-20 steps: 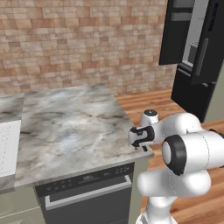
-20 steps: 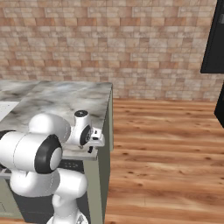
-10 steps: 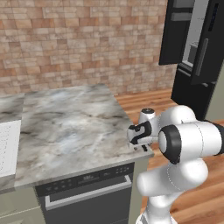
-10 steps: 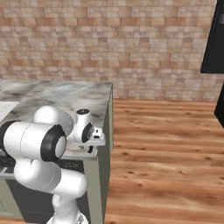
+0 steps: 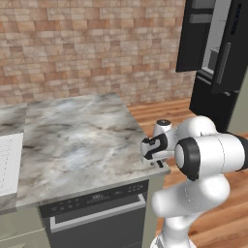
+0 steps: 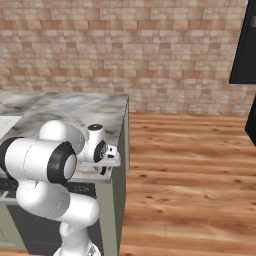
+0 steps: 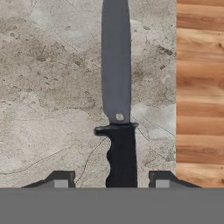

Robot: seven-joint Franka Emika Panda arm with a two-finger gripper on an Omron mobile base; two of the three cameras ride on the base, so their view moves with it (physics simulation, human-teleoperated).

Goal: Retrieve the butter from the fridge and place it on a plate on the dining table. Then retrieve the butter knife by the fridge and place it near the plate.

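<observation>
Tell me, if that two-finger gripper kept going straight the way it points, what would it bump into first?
Most likely the black handle of the slim dark butter knife, lying between the gripper fingertips on the grey marbled stone top. How far off it is is unclear.

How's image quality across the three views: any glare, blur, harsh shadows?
Hand view: sharp, flat light, butter knife crisp on the stone top, only a faint shadow beside the blade. Left base view: soft, slightly blurry render, fridge dark with little detail. Right base view: even light, no glare, mild softness.
</observation>
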